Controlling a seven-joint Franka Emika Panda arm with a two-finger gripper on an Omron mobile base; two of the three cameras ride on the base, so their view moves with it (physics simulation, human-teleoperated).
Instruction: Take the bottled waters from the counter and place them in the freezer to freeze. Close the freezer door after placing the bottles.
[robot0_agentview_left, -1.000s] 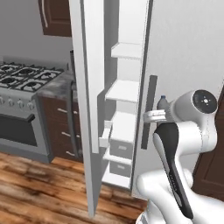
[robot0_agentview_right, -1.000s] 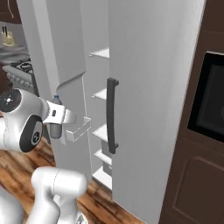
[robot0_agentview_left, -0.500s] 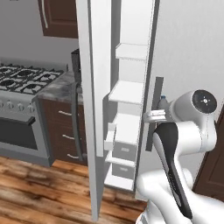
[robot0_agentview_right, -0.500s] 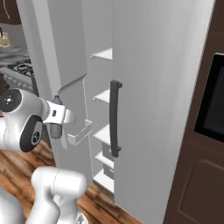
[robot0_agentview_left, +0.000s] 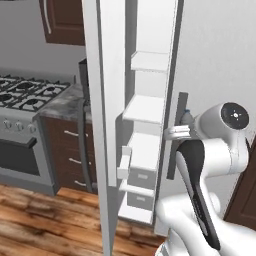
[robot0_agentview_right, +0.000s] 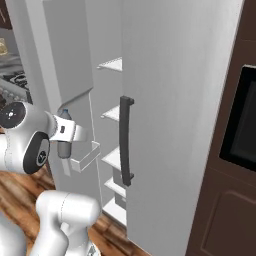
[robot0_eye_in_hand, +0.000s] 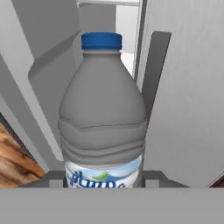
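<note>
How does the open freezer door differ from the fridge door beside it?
The freezer door is swung open, showing white shelves inside; the fridge door is shut flat. The freezer door carries a small bin on its inner face, while the fridge door shows a plain outer face with a long dark handle. The robot's hand holds a bottle close to the freezer door, not the fridge door. Both are tall light-grey panels.

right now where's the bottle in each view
Left base view: bottle at center right, just its top above the gripper.
Right base view: left of center, by the freezer door.
Hand view: fills the center, blue cap up.
Shared landmark: the dark fridge handle.
</note>
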